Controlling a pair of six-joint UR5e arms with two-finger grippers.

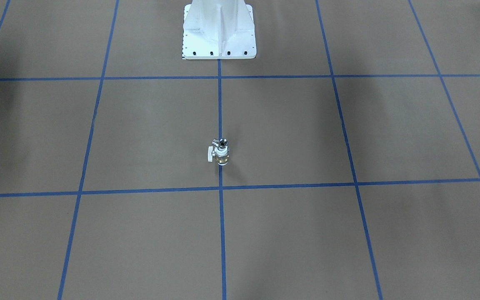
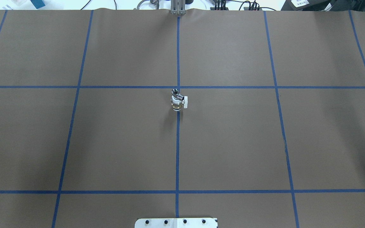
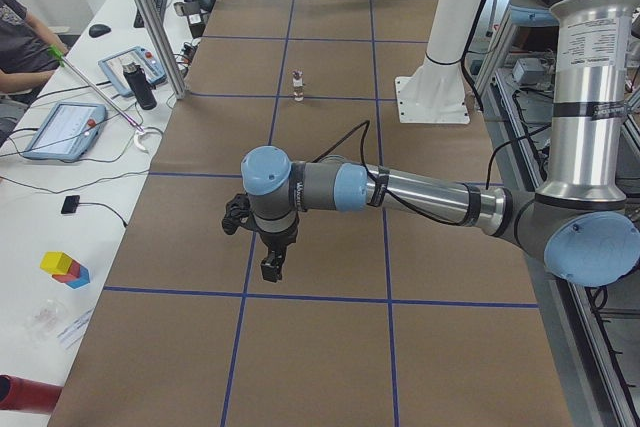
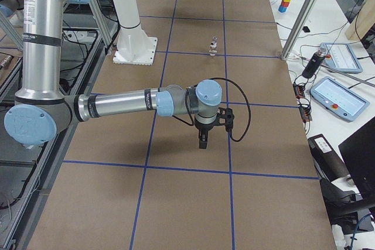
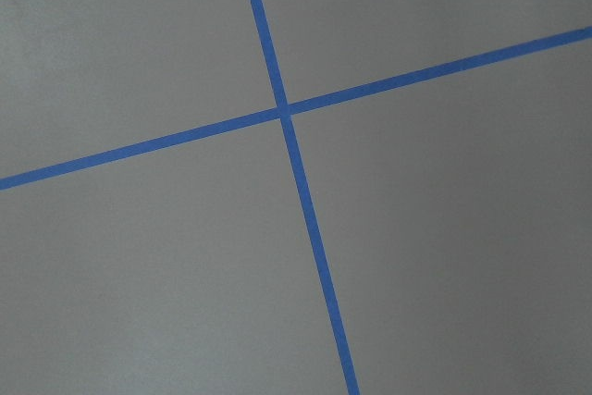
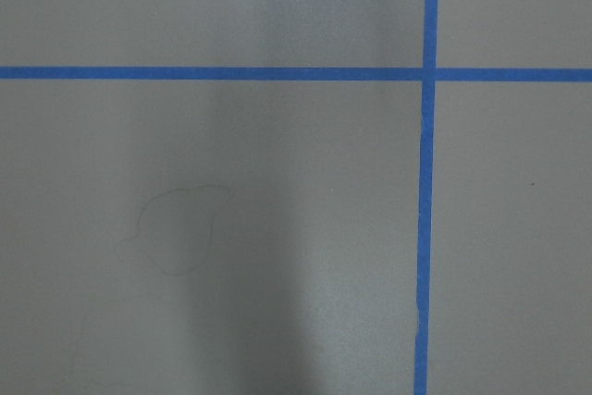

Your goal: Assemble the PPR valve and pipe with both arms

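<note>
The white-and-brass PPR valve (image 1: 221,158) stands upright on the blue centre line of the table, with the shiny metal pipe (image 1: 222,144) seated on its top end. Both also show in the overhead view, valve (image 2: 176,105) and pipe (image 2: 175,92). No arm shows in the front or overhead views. The left gripper (image 3: 271,267) hangs over the table far from the valve (image 3: 297,86), near the left end. The right gripper (image 4: 203,141) hangs far from the valve (image 4: 212,46), near the right end. I cannot tell whether either is open or shut. Both wrist views show only brown paper and blue tape lines.
The white base pedestal (image 1: 219,37) stands at the robot's edge of the table. An aluminium post (image 3: 150,22) stands on the operators' side, with tablets (image 3: 62,129) and an operator (image 3: 18,42) there. A second post (image 4: 302,24) stands by another tablet (image 4: 343,98).
</note>
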